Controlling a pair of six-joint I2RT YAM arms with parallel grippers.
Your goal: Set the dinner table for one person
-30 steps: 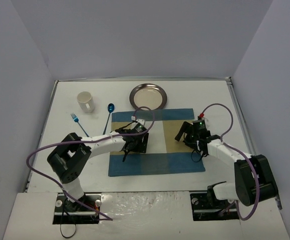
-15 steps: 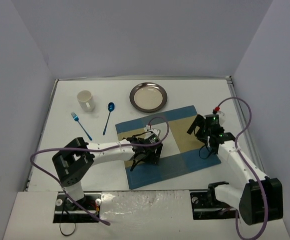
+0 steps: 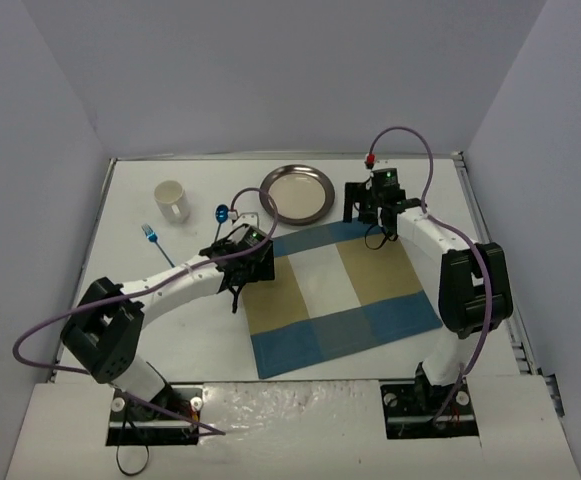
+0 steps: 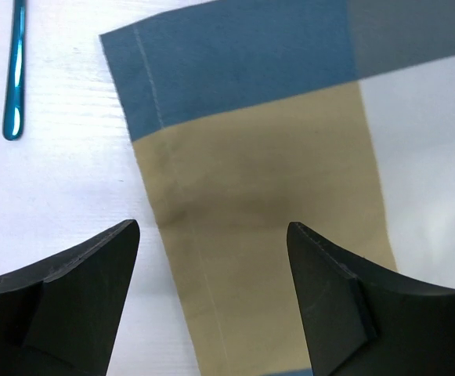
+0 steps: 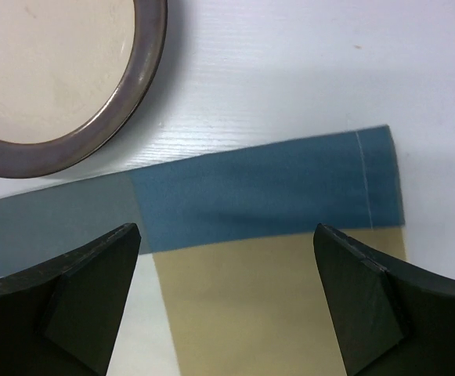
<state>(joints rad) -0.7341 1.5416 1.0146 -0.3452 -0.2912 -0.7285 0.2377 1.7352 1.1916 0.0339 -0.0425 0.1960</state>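
My left gripper (image 4: 211,231) spread above the blue-and-tan checked cloth placemat (image 3: 340,295)'s left hem, right gripper (image 5: 225,231) spread above its far corner, both empty: squaring it, I reckon, on the white dinner table (image 3: 190,175).

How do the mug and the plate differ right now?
The mug is white and tall with a handle; the plate is flat with a dark metallic rim. The mug stands far left, well clear of the placemat; the plate lies just beyond its far edge. Both rest on the bare table, neither held.
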